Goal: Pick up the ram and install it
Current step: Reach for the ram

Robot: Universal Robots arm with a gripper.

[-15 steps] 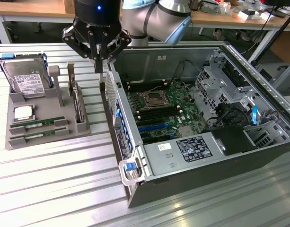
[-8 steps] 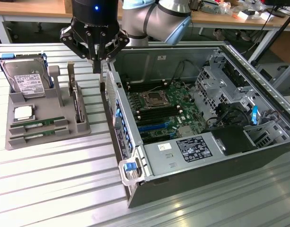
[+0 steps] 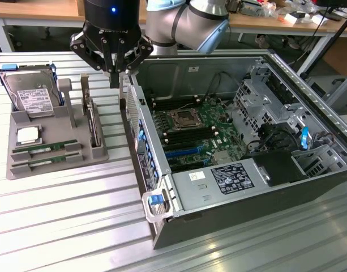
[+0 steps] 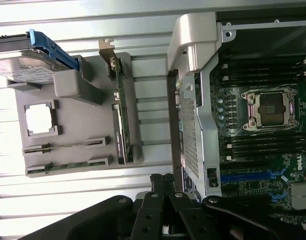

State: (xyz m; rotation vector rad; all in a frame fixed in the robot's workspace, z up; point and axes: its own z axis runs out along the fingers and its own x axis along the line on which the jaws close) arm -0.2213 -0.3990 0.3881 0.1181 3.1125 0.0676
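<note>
Nearest in the exterior view is the open computer case [image 3: 162, 226], with a blue latch [image 3: 156, 199] at its front corner and a labelled power-supply cover [image 3: 230, 181] behind it. Further in sits the motherboard [image 3: 196, 133], with an empty processor socket [image 4: 271, 107] flanked by memory slots.

On the exterior view's left a grey tray [image 3: 99, 150] rests on the slatted table [image 3: 65, 226]. At the tray's near end the two ram sticks [image 3: 46, 148] stand on edge, side by side in their grooves [image 4: 63, 146]. Beyond them are a square processor chip [image 3: 27, 135] and then a hard drive [image 3: 29, 93] leaning at the far end. An expansion card [image 3: 93, 122] stands on edge along the side of the tray that faces the case.

The gripper [image 3: 114, 84] hangs above the strip of table between the tray and the case wall [image 4: 192, 125]. Its fingers [image 4: 157, 182] are pressed together and hold nothing. Both ram sticks are well apart from them, below and across the tray, with the upright card on the gripper's side of the sticks. Workbenches [image 3: 37, 11] stand at the back.
</note>
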